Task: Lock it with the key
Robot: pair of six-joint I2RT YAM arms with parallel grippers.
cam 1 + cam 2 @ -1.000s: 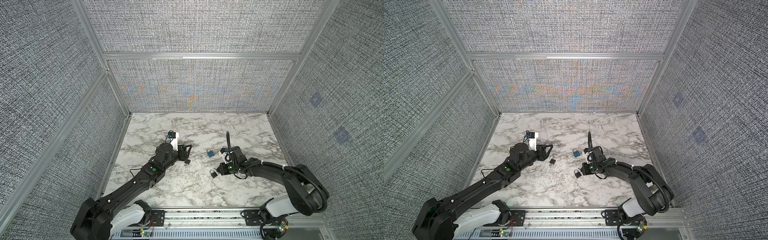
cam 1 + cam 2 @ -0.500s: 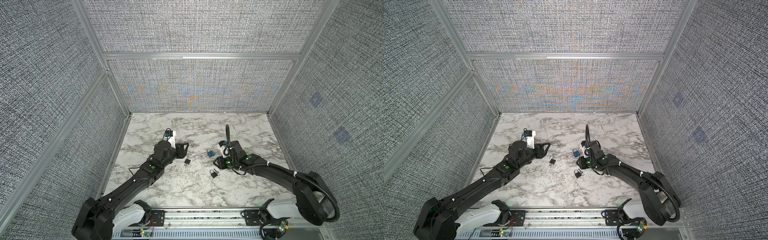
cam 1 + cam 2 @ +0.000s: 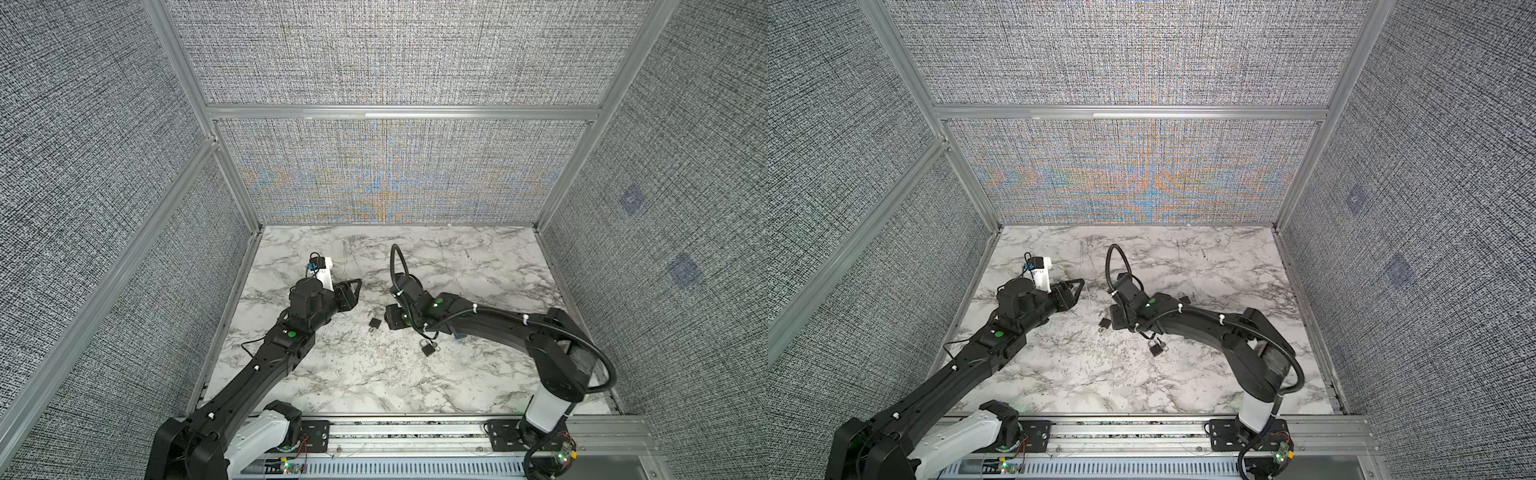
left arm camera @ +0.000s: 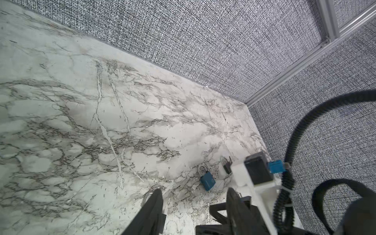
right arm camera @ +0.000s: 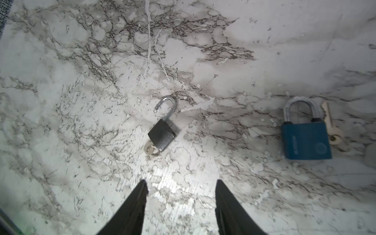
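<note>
Nearest us, a small black padlock (image 3: 428,348) lies on the marble table (image 3: 374,390) just beside the right arm. It's too small to tell if its shackle is shut. Next back is the open padlock (image 5: 162,134), the one to lock, lying flat between the two grippers in both top views, where it is only a dark speck. The right wrist view gives us more: a matte black square body, a steel shackle swung out, and the key (image 5: 151,151) stuck in its base. The right gripper (image 5: 180,181) sits just short of it with jaws wide and nothing between them, its fingers cut off at the frame edge. The left gripper (image 4: 194,190) also has its jaws wide and empty. A steel loop peeks out beside one of its fingers (image 4: 151,209); the rest is hidden and we can't tell whose it is. A blue padlock (image 5: 306,140), shackle shut, has a pale loose key (image 5: 333,130) tight against its side. It shows in both wrist views, but in the top views the right arm covers that spot. Farther off, a dark padlock (image 4: 226,165) is half hidden behind the right arm's white camera mount (image 4: 244,177). Grey woven walls (image 3: 374,62) stand behind.
</note>
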